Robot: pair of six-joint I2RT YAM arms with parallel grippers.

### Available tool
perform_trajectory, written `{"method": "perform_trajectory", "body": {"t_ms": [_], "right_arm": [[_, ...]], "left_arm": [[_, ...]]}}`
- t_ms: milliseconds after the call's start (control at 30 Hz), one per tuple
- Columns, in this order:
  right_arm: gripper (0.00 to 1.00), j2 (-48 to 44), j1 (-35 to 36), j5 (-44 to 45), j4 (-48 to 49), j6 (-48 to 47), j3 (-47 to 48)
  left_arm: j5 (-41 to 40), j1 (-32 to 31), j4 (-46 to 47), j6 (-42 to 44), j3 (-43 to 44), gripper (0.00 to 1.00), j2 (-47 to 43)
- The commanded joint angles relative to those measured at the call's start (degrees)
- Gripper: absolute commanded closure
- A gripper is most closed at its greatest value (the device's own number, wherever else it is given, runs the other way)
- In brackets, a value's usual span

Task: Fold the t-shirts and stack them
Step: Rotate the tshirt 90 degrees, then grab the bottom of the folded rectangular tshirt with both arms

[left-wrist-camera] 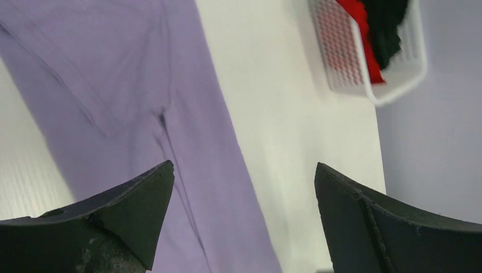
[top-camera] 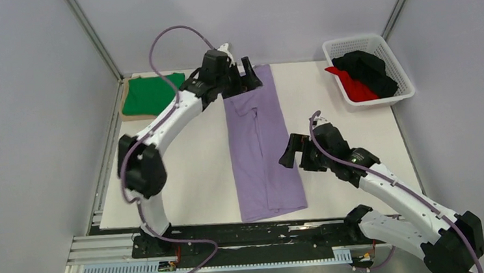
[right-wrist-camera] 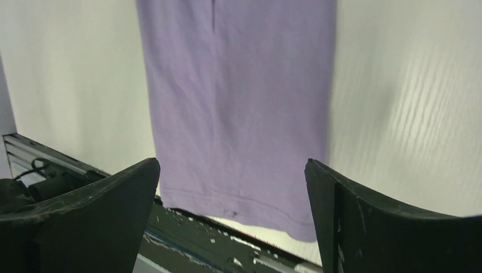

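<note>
Currently left tool [left-wrist-camera: 243,176] and right tool [right-wrist-camera: 232,170] both gape wide, holding nothing; lilac shirt [top-camera: 262,154] lies as a long strip (already narrowed), so grab far-edge corners cleanly, both layers.

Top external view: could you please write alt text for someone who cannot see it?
A lilac shirt, folded into a long strip, lies mid-table. The open left gripper hovers at its far end, the open right gripper beside it.
</note>
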Motion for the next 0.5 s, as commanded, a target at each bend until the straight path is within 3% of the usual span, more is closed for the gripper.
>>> {"method": "perform_trajectory", "body": {"t_ms": [0,67,267,367,467], "right_arm": [[0.01,-1.0,-0.6,-2.3,-12.8,3.1,-2.4],[0.06,-0.7,-1.0,-4.9,-14.0,2.9,-4.1],[0.24,-0.1,-1.2,-6.0,-15.0,5.1,-6.0],[0.30,0.3,-1.2,-6.4,-14.1,7.4,-8.2],[0.36,0.9,-1.2,-7.2,-12.8,8.6,-10.0]], "left_arm": [[-9.4,-7.9,-3.6,7.2,-24.3,0.00,-24.2],[-11.1,-12.1,-3.9,4.5,-38.5,0.00,-31.7],[-13.2,-24.1,-14.4,-2.3,-53.7,0.02,-44.1],[-9.4,-29.4,-11.0,-8.4,-59.3,0.08,-46.4],[-3.6,-31.6,-2.8,-12.8,-65.6,0.21,-45.8]]}}
